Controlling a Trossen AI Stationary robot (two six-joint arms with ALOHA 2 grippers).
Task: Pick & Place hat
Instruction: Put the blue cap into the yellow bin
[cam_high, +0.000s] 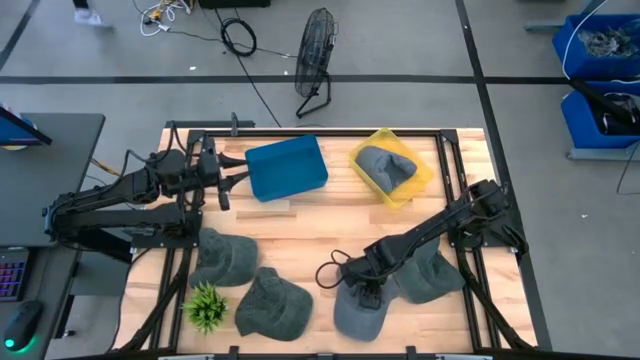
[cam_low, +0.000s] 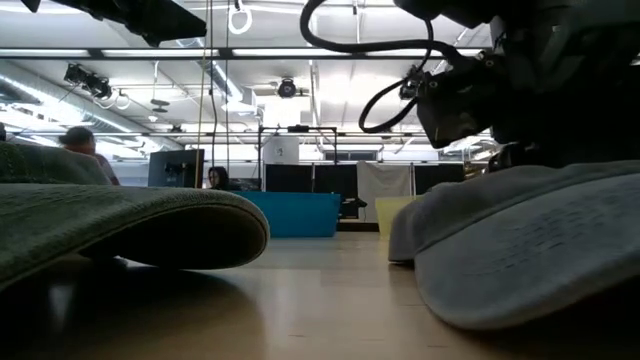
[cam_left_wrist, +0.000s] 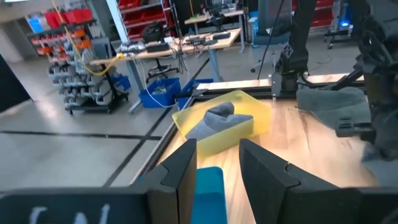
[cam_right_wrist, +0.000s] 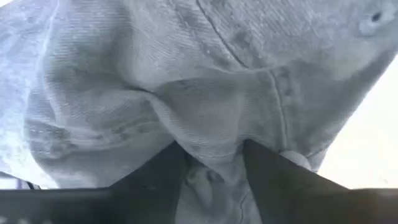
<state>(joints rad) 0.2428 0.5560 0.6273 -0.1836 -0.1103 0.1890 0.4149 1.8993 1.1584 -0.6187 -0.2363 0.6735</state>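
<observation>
We look down on a wooden table (cam_high: 300, 225) w/ two dark robot arms. The right gripper (cam_high: 366, 297) is low at the front edge, fingers (cam_right_wrist: 155, 171) closing on a fold of a grey cap (cam_high: 360, 310); in the wrist view the fabric bunches up between them. A second grey cap (cam_high: 430, 272) lies just beside it, partly under the arm. Two more caps (cam_high: 222, 256) (cam_high: 272, 303) sit front left, near a small green plant (cam_high: 205, 306). At the back, a yellow bin (cam_high: 418, 188) holds another grey cap (cam_high: 385, 166); a blue bin (cam_high: 287, 166) stands next to it. The left gripper (cam_high: 238, 170) waits by the blue bin, fingers apart, nothing in them.
</observation>
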